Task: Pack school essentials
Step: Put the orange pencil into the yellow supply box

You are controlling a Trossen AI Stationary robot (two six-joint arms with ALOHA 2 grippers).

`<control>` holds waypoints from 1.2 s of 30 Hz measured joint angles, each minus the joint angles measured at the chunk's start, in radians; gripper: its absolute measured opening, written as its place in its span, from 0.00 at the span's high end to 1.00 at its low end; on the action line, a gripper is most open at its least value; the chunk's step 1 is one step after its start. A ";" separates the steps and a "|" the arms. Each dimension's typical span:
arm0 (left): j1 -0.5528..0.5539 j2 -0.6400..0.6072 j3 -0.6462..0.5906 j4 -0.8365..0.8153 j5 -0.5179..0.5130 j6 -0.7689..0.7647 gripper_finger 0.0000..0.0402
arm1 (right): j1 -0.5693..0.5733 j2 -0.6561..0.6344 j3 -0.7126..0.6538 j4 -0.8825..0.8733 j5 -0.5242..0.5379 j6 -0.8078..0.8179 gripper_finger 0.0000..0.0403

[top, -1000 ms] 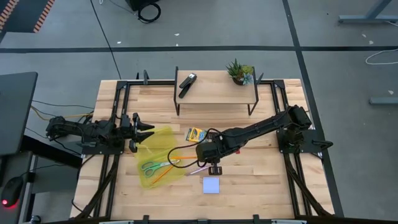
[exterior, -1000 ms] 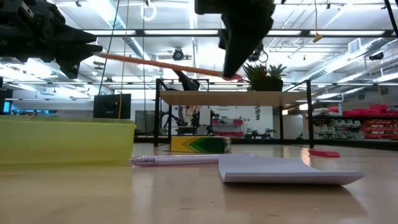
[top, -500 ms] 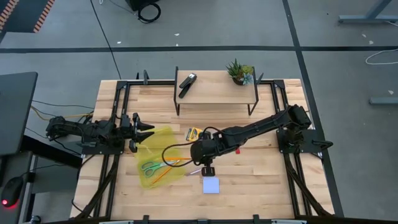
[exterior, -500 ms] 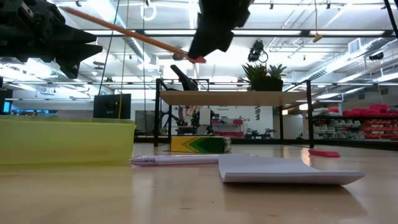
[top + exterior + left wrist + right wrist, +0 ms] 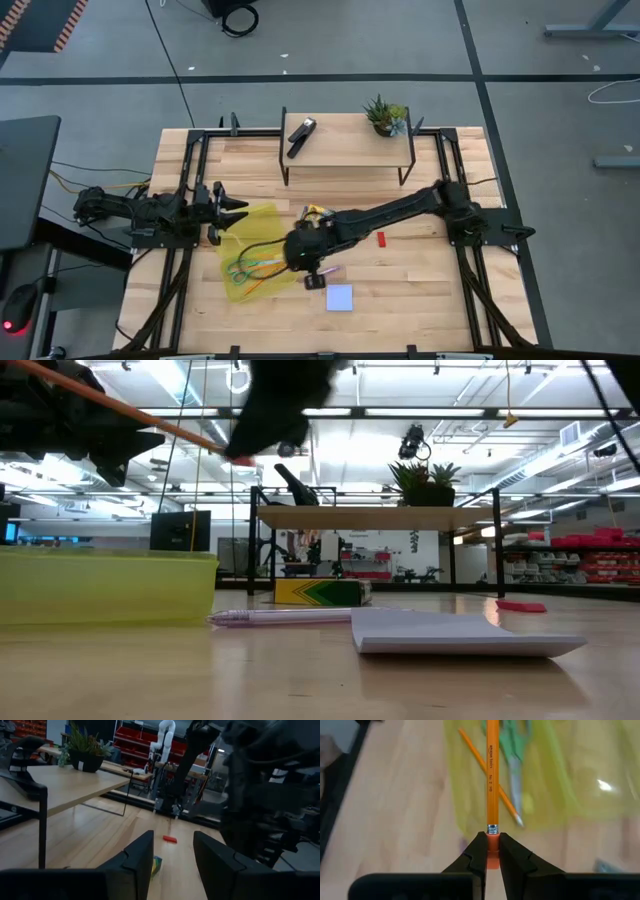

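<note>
I count two orange pencils [image 5: 491, 775]: one pinched by its eraser end in my right pincer [image 5: 491, 851], one lying in the yellow pouch [image 5: 252, 262]. One pair of green-handled scissors [image 5: 508, 755] lies in that pouch. One crayon box [image 5: 322, 592], one pale pen [image 5: 280, 617], one blue note pad [image 5: 339, 297], one red block [image 5: 381, 238]. At twelve o'clock, one stapler [image 5: 300, 135] and one potted plant [image 5: 384, 115].

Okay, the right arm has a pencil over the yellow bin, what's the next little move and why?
Probably lower a little and open. The right gripper is shut on the orange pencil by its eraser end, and the shaft already hangs over the yellow bin, where the green-handled scissors and another pencil lie. The left gripper waits open at the bin's edge.
</note>
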 joint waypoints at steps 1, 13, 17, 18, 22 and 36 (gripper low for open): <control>-0.001 0.003 0.001 -0.003 -0.001 0.000 0.64 | 0.000 0.036 0.057 -0.039 -0.003 -0.018 0.90; 0.000 0.001 0.000 -0.011 -0.001 0.001 0.62 | -0.028 0.276 0.397 -0.169 -0.057 -0.062 0.90; 0.000 0.001 0.000 -0.011 0.000 0.001 0.63 | -0.035 0.313 0.397 -0.157 -0.061 -0.039 0.90; 0.000 0.001 0.000 -0.012 0.000 0.001 0.63 | -0.037 0.322 0.397 -0.152 -0.061 -0.039 0.90; 0.000 0.001 0.000 -0.012 0.000 0.001 0.64 | -0.034 0.358 0.397 -0.144 -0.083 -0.072 0.90; 0.000 0.001 0.000 -0.012 -0.001 0.000 0.64 | -0.026 0.370 0.378 -0.159 -0.087 -0.208 0.89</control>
